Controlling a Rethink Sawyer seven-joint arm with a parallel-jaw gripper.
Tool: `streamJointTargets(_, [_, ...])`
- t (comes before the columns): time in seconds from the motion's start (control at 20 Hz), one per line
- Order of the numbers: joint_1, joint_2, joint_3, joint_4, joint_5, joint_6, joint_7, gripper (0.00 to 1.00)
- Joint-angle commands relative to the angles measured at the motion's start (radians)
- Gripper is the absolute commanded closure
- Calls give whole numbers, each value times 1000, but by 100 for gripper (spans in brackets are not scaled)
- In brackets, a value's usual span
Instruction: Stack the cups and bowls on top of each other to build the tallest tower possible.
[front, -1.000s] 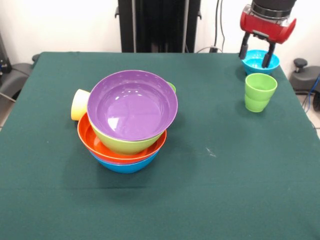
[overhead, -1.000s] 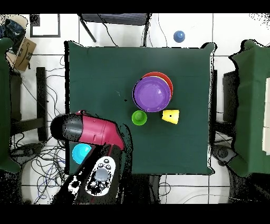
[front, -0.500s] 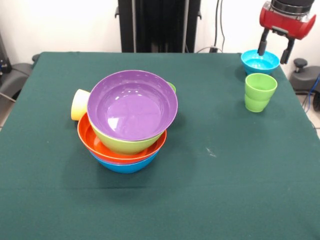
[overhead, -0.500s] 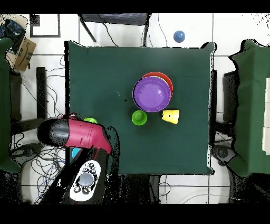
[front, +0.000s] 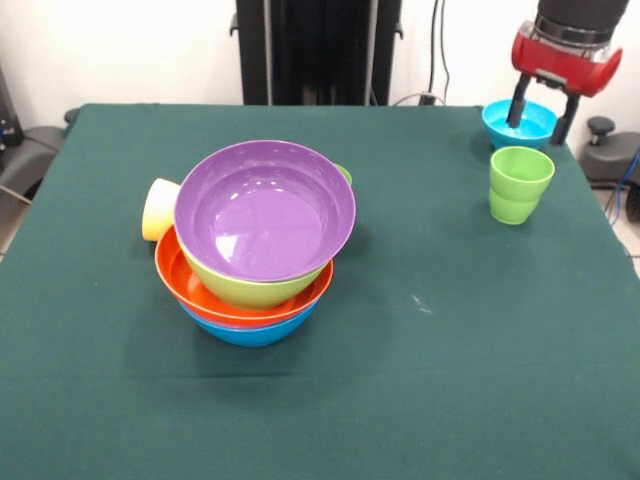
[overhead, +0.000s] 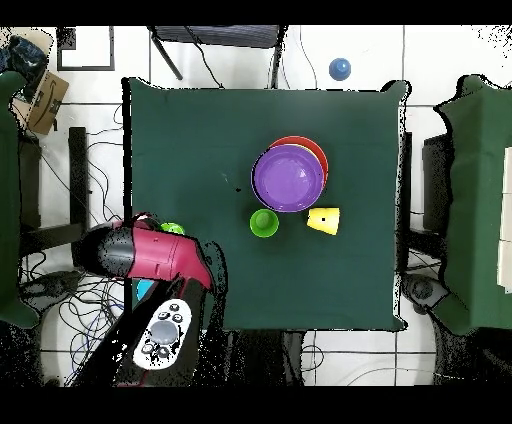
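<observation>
The tower stands left of the table's middle: a purple bowl tilted in a lime green bowl, over an orange bowl and a blue bowl. A yellow cup lies on its side against it. A green cup stands just behind the tower. A light green cup stands upright at the far right. Behind it sits the turquoise bowl. My gripper is open, both fingers in the air above the light green cup.
In the overhead view my red arm covers the table's corner, hiding most of the turquoise bowl and part of the light green cup. A dark blue round thing lies on the floor beyond the table's far edge.
The gripper has shifted a little to the right, rising and then coming down again. Bowls and cups have not moved.
</observation>
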Motion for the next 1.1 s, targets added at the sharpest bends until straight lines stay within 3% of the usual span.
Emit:
streamJointTargets(0.05, [-5, 97, 65, 53, 27, -95, 211, 0])
streamJointTargets(0.65, [-6, 149, 78, 62, 45, -187, 218, 0])
streamJointTargets(1.1, [35, 66, 51, 111, 57, -100, 227, 0])
